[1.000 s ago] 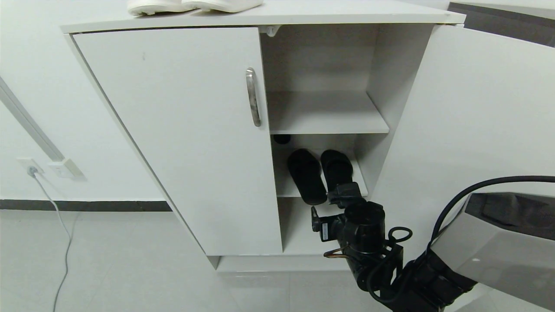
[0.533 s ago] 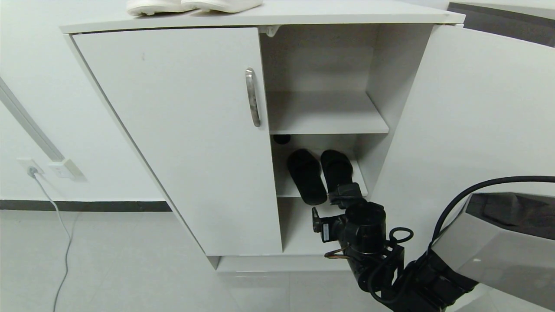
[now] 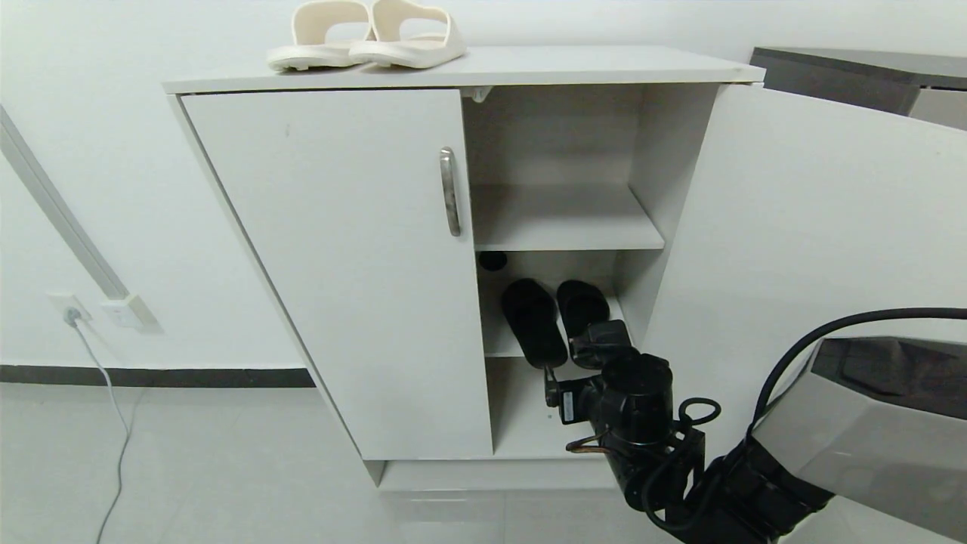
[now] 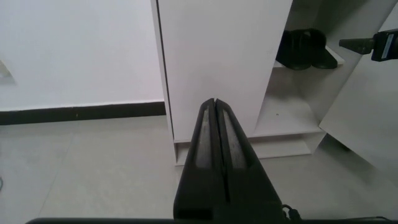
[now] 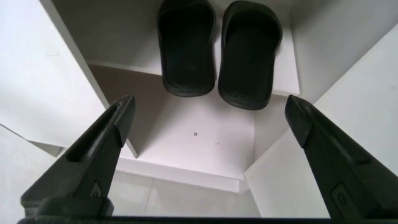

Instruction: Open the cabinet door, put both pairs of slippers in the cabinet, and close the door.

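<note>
A white cabinet stands against the wall, its left door shut and its right door swung wide open. The pair of black slippers lies side by side on the middle shelf, heels at the shelf's front edge. My right gripper is open in front of and just below that shelf, its fingers spread wider than both slippers, holding nothing; in the head view the right gripper overlaps the right slipper's heel. A pair of white slippers rests on the cabinet top. My left gripper is shut and empty, low over the floor before the shut door.
The upper shelf and the bottom compartment hold nothing. A metal handle runs down the left door's edge. A wall socket with a cable is at the left. A dark counter stands behind the open door.
My body has moved, so the white slippers on top now show in full. My right gripper sits slightly farther out from the black slippers' heels.
</note>
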